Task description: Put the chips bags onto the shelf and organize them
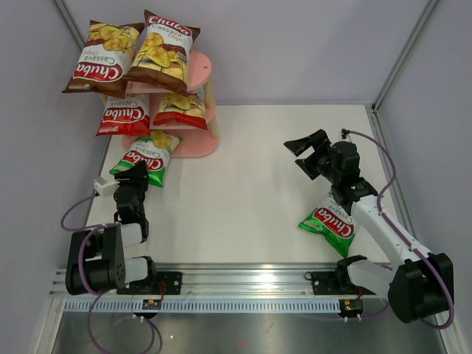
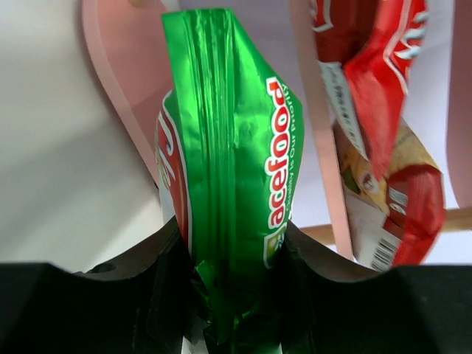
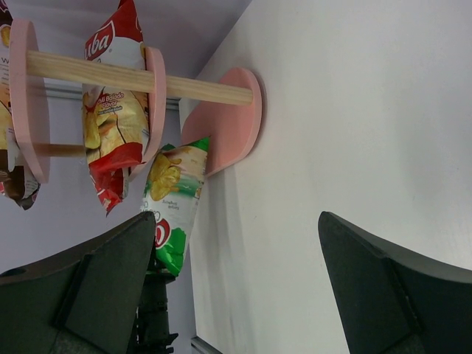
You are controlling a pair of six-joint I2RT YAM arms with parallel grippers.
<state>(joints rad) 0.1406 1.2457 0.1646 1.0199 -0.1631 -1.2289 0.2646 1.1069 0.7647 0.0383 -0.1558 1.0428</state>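
- left tool [image 2: 232, 236]: closed most of the way, clamped on the crimped end seam of the green bag [image 2: 228, 147]. Bag sits edge-on between the fingers [image 2: 151, 295].
- green bag runs straight ahead from the left tool. Far end is at the front edge of the shelf [image 1: 199, 145] bottom board, below the middle board. Can't tell if that end rests on the board or hangs just above it.
- ahead of the left tool, one tier up: left red-white bag [image 1: 122, 116] and right red-white bag [image 1: 181, 109], side by side on the middle board, both overhanging its front edge.
- further ahead and higher, top board: left brown bag [image 1: 102, 59] and right brown bag [image 1: 164, 48], side by side. Left one sticks well out past the board's left side.
- right tool [image 1: 313, 156]: jaws spread wide, nothing between them, touching nothing. Sits above the bench [image 1: 243, 192], pointed toward the shelf, well apart from it.
- second green bag [image 1: 330, 225]: flat on the bench, behind the right tool, under that arm's forearm, near its base. Not touching the tool.
- from the right tool, the shelf is far ahead and left; a light wooden post [image 3: 147, 81] runs between its boards.
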